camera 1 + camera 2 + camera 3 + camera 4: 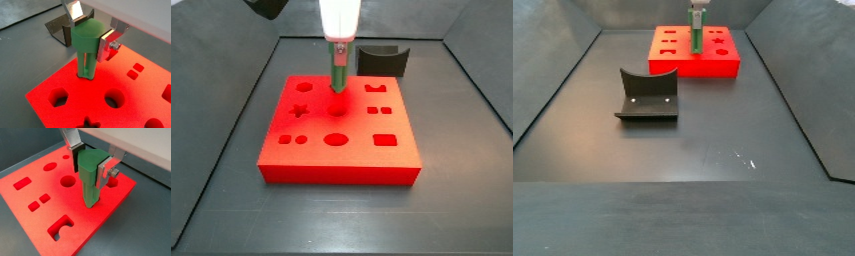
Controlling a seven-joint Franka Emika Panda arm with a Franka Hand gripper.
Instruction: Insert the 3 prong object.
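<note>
Green plastic 3 prong object point(89, 180), pinched upright by the gripper point(91, 159), has its tip entering the red block point(40, 178); next comes pressing straight down.

Even overhead light; gripper point(339, 42) housing overexposed; wrist views soft, saturated.

Dark grey floor point(673, 160) carries red block point(716, 66) and fixture point(647, 97); gripper point(339, 45) above block

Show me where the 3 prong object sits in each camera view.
Wrist view: 3 prong object upright between the gripper fingers, tip at the red block.
Wrist view: same.
Side view: near block's far edge.
Side view: far, above block.
Shared landmark: red block.
</note>
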